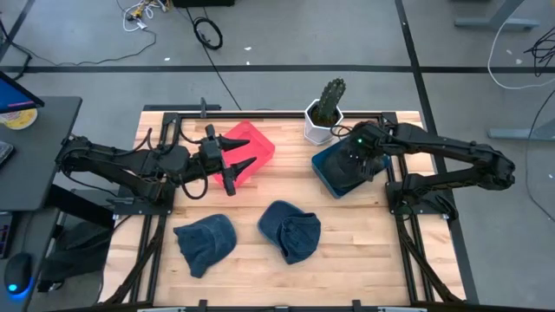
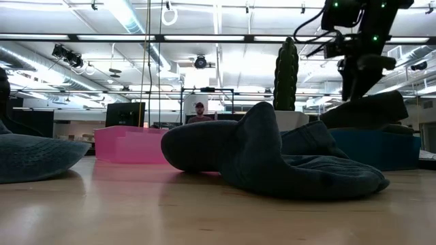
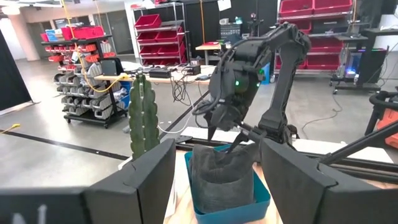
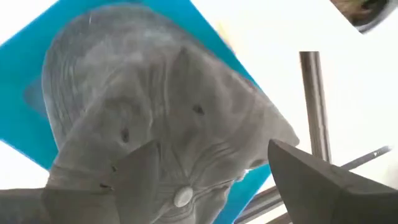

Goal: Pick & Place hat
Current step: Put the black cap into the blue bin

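Observation:
A dark denim hat (image 4: 155,106) sits bunched in the blue bin (image 1: 328,173) at the right, its top (image 3: 221,168) rising above the bin's rim. My right gripper (image 1: 351,159) hangs open just above it, fingers pointing steeply down and holding nothing. Two more denim hats lie flat on the wooden table: one at the near middle (image 1: 290,230), one at the near left (image 1: 206,243). My left gripper (image 1: 236,169) is open and level above the pink bin (image 1: 251,147), pointing toward the blue bin.
A cactus in a white pot (image 1: 323,113) stands at the far edge, close beside the blue bin. Black frame rails (image 1: 395,186) run along the table's sides. Bare wood lies between the two bins and near the front edge.

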